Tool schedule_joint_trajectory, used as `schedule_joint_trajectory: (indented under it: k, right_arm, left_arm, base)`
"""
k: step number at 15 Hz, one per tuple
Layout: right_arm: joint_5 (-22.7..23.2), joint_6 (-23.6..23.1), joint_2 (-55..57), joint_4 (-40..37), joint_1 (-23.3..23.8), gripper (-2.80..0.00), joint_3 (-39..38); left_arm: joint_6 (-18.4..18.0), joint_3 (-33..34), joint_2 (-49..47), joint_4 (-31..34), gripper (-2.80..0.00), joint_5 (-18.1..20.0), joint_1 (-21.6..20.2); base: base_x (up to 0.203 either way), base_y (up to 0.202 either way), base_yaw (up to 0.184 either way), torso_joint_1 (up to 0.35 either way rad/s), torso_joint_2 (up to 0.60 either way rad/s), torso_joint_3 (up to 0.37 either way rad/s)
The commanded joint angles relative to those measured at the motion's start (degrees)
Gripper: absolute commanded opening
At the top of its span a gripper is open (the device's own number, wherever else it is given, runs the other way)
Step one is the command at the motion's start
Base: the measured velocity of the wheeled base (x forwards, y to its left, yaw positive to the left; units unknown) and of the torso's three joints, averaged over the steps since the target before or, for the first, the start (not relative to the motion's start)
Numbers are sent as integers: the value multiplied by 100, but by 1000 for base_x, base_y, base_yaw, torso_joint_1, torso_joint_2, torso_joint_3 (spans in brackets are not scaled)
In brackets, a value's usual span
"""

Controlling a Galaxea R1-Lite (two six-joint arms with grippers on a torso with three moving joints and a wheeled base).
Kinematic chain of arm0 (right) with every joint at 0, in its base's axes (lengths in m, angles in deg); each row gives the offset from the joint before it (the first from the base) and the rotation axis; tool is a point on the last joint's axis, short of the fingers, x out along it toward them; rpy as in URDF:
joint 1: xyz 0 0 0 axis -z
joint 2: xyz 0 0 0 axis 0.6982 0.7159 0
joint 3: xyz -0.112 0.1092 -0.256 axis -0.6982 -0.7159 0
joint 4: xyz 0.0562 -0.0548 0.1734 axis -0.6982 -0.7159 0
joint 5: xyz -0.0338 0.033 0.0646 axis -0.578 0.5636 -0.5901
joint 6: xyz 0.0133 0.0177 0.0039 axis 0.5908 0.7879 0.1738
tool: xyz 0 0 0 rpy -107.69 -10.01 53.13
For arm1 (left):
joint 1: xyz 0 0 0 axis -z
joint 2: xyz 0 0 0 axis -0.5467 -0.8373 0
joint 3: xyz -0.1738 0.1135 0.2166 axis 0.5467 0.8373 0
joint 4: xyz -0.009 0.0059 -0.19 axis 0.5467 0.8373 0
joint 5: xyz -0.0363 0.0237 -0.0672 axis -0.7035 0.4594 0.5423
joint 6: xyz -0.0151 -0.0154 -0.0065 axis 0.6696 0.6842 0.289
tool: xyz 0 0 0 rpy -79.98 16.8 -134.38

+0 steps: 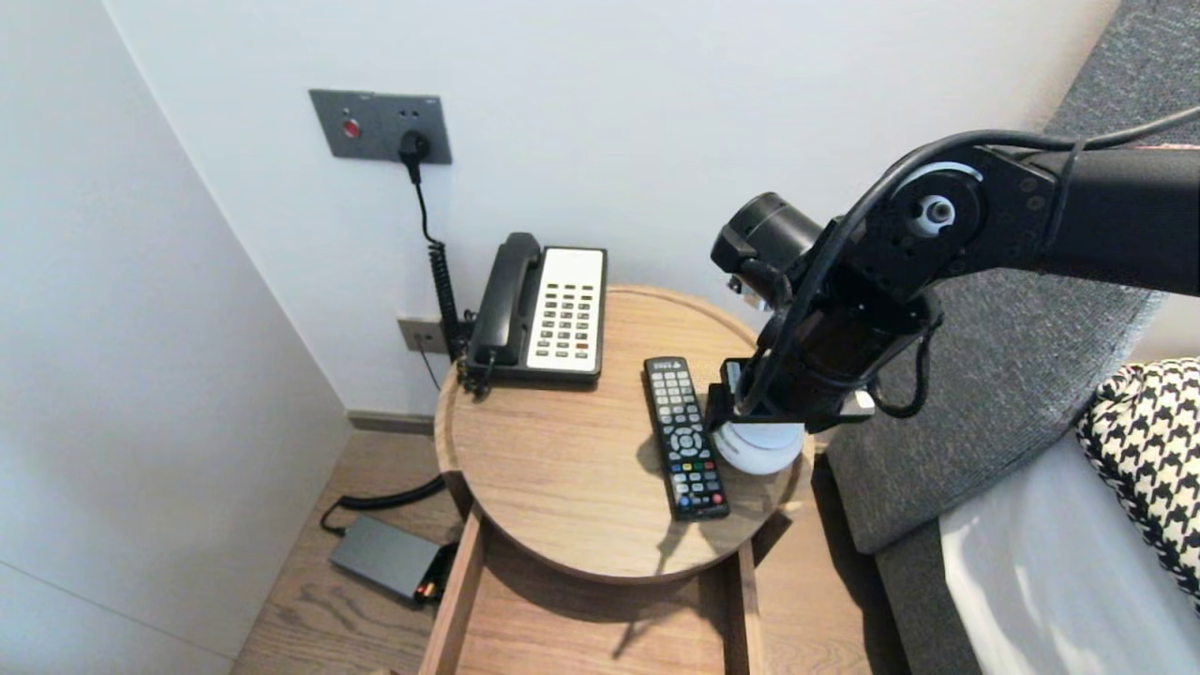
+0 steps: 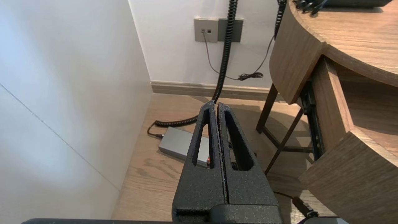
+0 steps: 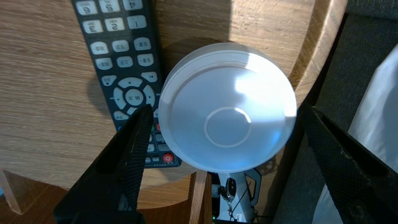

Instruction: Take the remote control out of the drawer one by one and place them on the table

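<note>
1. Currently the right gripper (image 3: 225, 109) is held directly above the white disc (image 1: 761, 448) and pointed down at it.
2. Its fingers (image 3: 136, 133) are spread wide, one to each side of the disc. A gap is seen on both sides, so nothing is gripped and no contact can be made out.
3. The disc is stood flat on the worktop (image 1: 553, 469), near the rim on the robot's right and just beside the remote (image 1: 684, 436). Whether the two touch cannot be told.
4. One finger is hung over the remote's lower buttons. The other is out past the worktop rim, over the grey upholstery (image 1: 1012, 394).
5. The phone (image 1: 548, 309) is set at the back of the worktop, well apart from the disc.
6. A drawer (image 1: 600, 623) is pulled open below the worktop.
7. The left gripper (image 2: 216, 107) is parked low beside the worktop, over the floor. Its fingers are pressed fully together with nothing between them.
8. Progress, as judged: the fingers are lined up and bracketed around the disc. No grip is made and no lift is shown, and the disc is down and unheld.
</note>
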Motion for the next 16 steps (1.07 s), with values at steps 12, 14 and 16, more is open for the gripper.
schedule_joint_trajectory:
  k: [12, 14, 16]
  right_arm:
    - [-67, 40, -2329, -565, -22, -280, -88]
    - [-57, 65, -2604, -749, -55, -280, -254]
    - [-43, 113, -2847, -817, -125, -280, -624]
  left_arm:
    - [-2, 68, 1, -3, -280, -2, -4]
    - [-2, 62, 1, -5, -280, 1, 0]
    - [-2, 70, 1, -3, -280, -2, 0]
  base:
    - [0, 0, 0, 0, 0, 0]
    - [0, 0, 0, 0, 0, 0]
    - [0, 0, 0, 0, 0, 0]
